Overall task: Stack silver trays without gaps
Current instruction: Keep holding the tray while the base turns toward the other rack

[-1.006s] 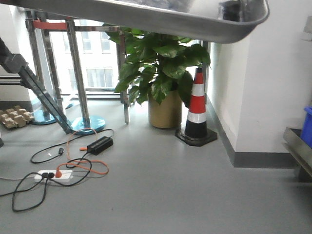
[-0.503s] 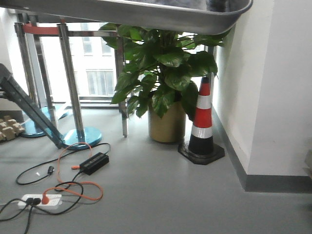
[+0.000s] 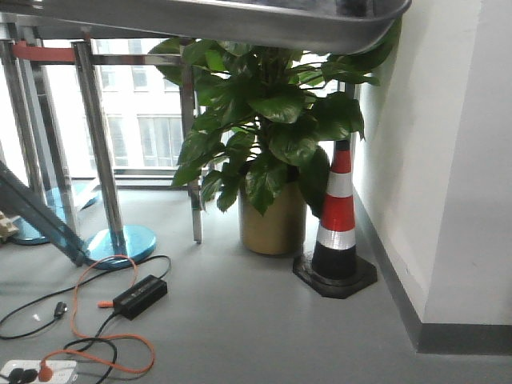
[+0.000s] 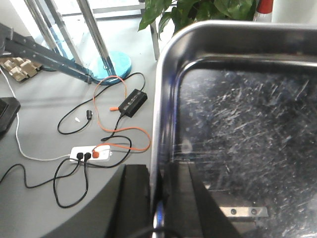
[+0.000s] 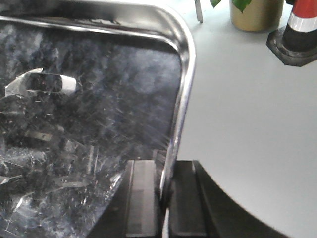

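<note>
Spanning both arms, the silver tray (image 4: pixel 237 124) is clamped by its opposite rims: left gripper (image 4: pixel 159 198) at nine o'clock, right gripper (image 5: pixel 166 194) at three.

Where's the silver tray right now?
The silver tray is in the air, the left hand clamped on its left rim and the right hand on its right rim. In the front view it spans the top edge above the potted plant.

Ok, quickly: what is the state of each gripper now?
Left gripper: shut on the silver tray rim.
Right gripper: shut on the silver tray's opposite rim.
</note>
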